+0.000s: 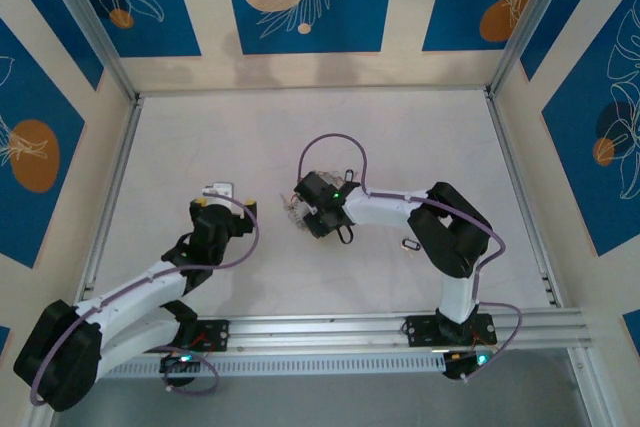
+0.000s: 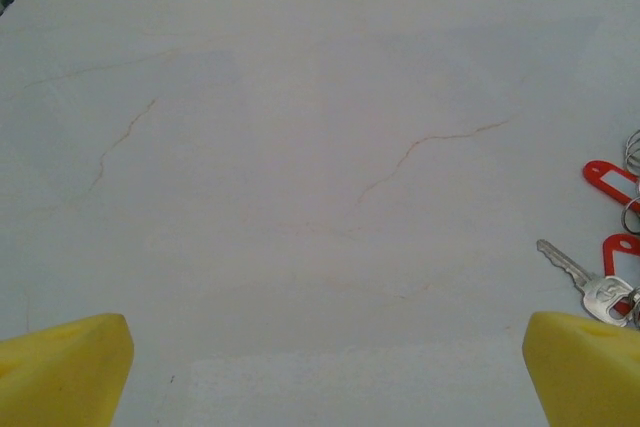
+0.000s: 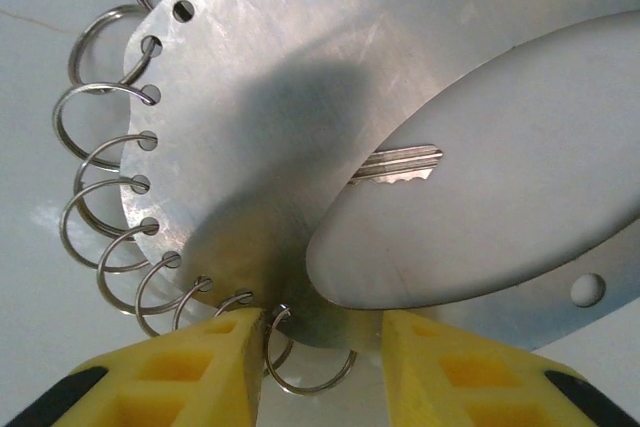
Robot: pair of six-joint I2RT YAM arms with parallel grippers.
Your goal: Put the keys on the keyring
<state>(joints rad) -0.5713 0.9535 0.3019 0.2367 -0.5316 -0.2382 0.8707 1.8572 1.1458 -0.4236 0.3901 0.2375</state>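
Nearby, silver key [image 2: 598, 292], head stamp unreadable, red tag [image 2: 600, 173]

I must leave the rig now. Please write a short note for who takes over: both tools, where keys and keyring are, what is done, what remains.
Left tool: wide open, empty, over the table.
Right tool: partly closed at the lower rim of the keyring, a flat silvery disc with split rings along its edge; grip not confirmed.
Keys: one key blade shows in the disc's oval opening; another key with red tags lies on the table beside the left tool.
Done: cannot tell. Left: check whether that key is attached; if not, thread it.
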